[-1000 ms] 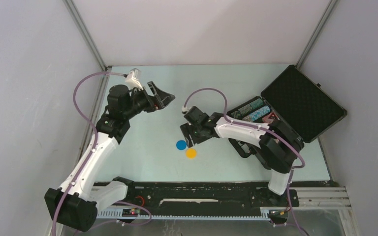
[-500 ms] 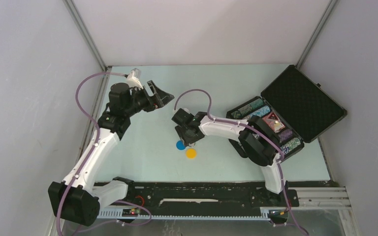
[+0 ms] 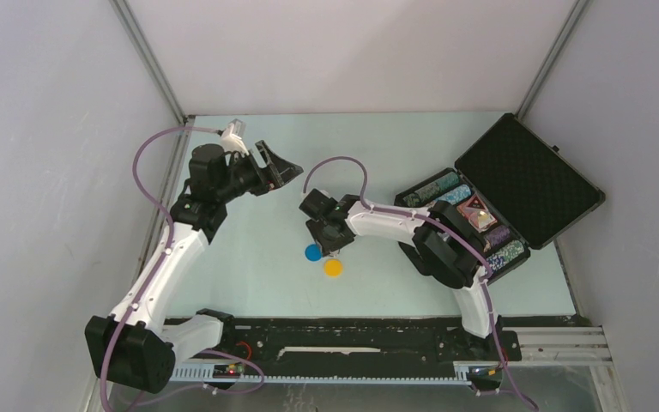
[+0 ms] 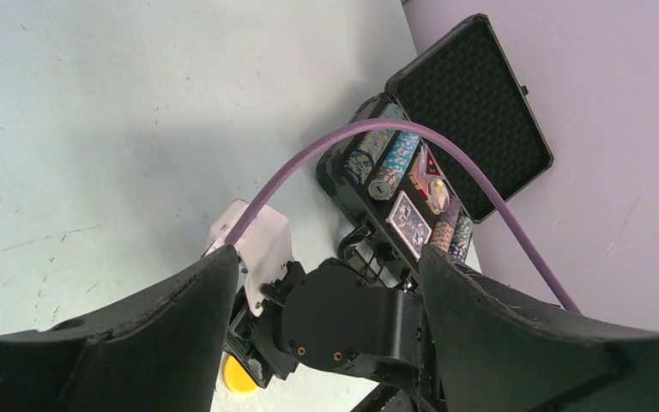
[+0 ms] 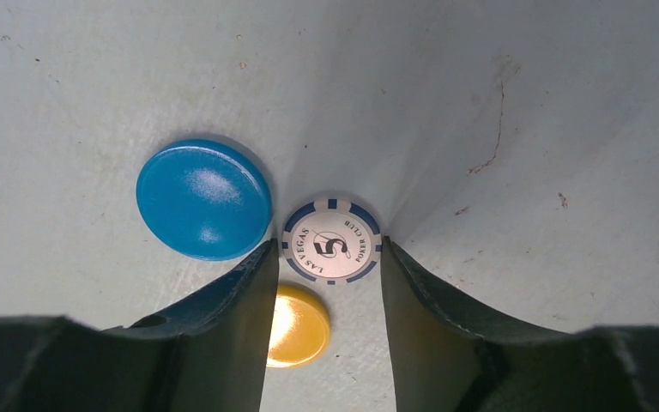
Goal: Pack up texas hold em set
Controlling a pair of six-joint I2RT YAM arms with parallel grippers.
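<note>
Right arm has shifted a little left since a second ago, and its gripper (image 5: 327, 254) has dropped to the table (image 3: 249, 275) by the two discs, with the jaws drawn narrower; the left arm has hardly shifted

Right jaws now stand either side of a loose chip (image 5: 332, 249) marked 5 that lies flat on the table. They sit close against its edges, but I cannot tell whether they have it clamped yet. Just left of the chip is the blue disc (image 5: 204, 199), and the yellow disc (image 5: 296, 326) is on its near side, partly under the left finger

Left gripper (image 3: 290, 176) hangs well above the far left of the table, spread wide and holding nothing

At the right, the case lies open with its lid back. Rows of chips (image 4: 383, 154), the deck (image 4: 409, 223) and the red marker (image 4: 422, 163) are already in it

By my reckoning most of the packing is done. What is left is this chip, the two discs, then shutting the lid
</note>
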